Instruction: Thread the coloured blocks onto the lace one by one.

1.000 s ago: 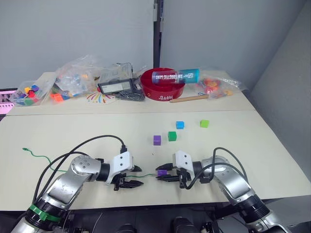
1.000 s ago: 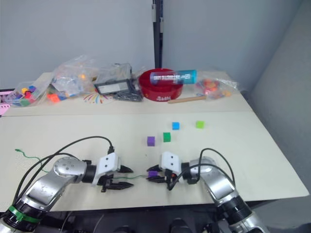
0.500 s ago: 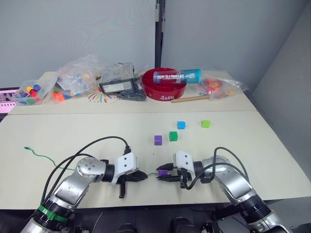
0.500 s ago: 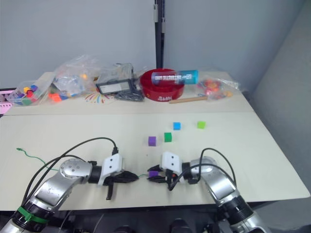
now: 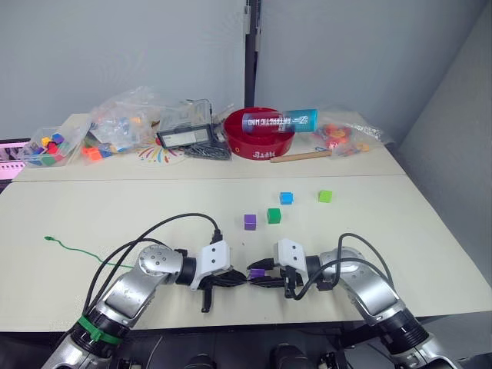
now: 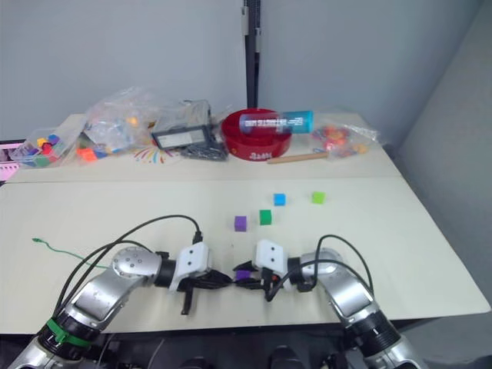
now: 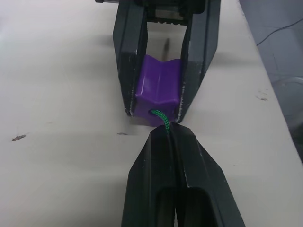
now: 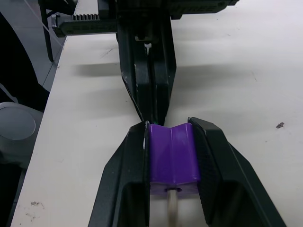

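My right gripper (image 5: 258,277) is shut on a purple block (image 8: 172,156) near the table's front edge. My left gripper (image 5: 240,279) faces it tip to tip and is shut on the green lace (image 7: 162,119), which runs into the block's hole. A pale stiff tip (image 8: 173,208) pokes out of the block's other side, between the right fingers. The rest of the lace (image 5: 77,250) trails left over the table. Farther back lie a second purple block (image 5: 250,221), a dark green block (image 5: 273,215), a light blue block (image 5: 286,197) and a lime green block (image 5: 324,196).
At the back stand a red bowl (image 5: 261,142) with a blue tube (image 5: 278,121) across it, a wooden stick (image 5: 300,156), a black device (image 5: 184,137) and clear bags of toy pieces (image 5: 123,123). Black cables (image 5: 154,231) loop over both arms.
My left gripper has moved right until its tips meet the right gripper, pushing the lace into the held purple block. The lace's tail has been drawn a little to the right.
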Controlling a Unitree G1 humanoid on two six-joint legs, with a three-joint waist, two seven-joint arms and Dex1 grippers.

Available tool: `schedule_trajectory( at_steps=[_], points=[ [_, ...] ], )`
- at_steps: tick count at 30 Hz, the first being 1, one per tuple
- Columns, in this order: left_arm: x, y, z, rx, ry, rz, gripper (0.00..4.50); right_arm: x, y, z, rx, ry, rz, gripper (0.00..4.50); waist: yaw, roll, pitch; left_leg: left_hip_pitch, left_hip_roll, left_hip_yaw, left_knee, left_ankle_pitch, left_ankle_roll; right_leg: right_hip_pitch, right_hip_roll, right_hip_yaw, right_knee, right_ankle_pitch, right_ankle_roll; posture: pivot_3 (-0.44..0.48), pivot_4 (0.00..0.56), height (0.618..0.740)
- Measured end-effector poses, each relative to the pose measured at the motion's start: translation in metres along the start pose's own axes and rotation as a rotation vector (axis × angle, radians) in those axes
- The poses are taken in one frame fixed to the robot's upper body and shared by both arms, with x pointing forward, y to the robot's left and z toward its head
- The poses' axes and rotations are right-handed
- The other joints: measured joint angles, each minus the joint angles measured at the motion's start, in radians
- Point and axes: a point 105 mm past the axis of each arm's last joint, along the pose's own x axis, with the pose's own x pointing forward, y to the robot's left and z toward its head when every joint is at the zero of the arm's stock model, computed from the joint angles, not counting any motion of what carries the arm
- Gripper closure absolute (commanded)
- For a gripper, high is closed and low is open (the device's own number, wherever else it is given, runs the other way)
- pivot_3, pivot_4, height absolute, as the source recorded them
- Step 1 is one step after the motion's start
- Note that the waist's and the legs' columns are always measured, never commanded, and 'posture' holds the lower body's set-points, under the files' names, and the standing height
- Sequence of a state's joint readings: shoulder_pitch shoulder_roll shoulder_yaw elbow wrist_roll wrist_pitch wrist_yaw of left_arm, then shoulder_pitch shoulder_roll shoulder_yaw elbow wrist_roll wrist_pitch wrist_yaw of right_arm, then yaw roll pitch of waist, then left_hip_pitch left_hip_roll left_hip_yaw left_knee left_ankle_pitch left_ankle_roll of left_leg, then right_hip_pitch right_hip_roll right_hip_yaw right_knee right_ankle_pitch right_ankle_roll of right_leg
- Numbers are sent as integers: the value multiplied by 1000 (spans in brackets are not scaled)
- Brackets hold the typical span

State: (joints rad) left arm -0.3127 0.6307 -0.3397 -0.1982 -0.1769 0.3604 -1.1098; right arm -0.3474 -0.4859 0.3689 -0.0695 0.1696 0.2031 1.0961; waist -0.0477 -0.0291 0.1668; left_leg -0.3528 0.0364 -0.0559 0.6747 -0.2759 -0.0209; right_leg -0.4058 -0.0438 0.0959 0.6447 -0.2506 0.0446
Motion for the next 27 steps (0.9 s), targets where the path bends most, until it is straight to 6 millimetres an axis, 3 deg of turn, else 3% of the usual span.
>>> schedule_trajectory(
  at_steps=[4,10,11,18,20,27],
  points=[
    [1,3,-2,-22,16,27,4471,1,0,0,6,0,0,3759,-1,0,0,0,0,0,0,0,0,0,0,0,0,0,0,0,150,740],
    [-2,10,-3,-41,25,73,2689,0,-1,0,20,0,0,3759,-1,0,0,0,0,0,0,0,0,0,0,0,0,-1,2,0,150,740],
    [-3,10,-3,-41,24,77,2288,0,-1,1,20,0,0,2960,-1,0,0,0,0,0,0,0,0,0,0,0,0,-1,2,0,150,740],
    [-10,9,6,-37,-6,63,45,-2,-2,-4,67,18,-12,669,2,0,1,-2,0,0,-1,0,0,-2,0,0,-1,0,1,0,150,740],
    [-10,7,7,-38,-12,48,39,-5,-4,0,80,-2,-21,29,2,0,1,-3,0,0,-1,0,0,-2,0,0,-2,1,-1,0,150,740],
    [-3,6,16,8,-18,-11,39,-30,1,17,57,-20,-13,29,7,0,2,-4,0,0,-1,0,1,-2,-1,0,-4,2,-2,0,150,740]
  ],
)
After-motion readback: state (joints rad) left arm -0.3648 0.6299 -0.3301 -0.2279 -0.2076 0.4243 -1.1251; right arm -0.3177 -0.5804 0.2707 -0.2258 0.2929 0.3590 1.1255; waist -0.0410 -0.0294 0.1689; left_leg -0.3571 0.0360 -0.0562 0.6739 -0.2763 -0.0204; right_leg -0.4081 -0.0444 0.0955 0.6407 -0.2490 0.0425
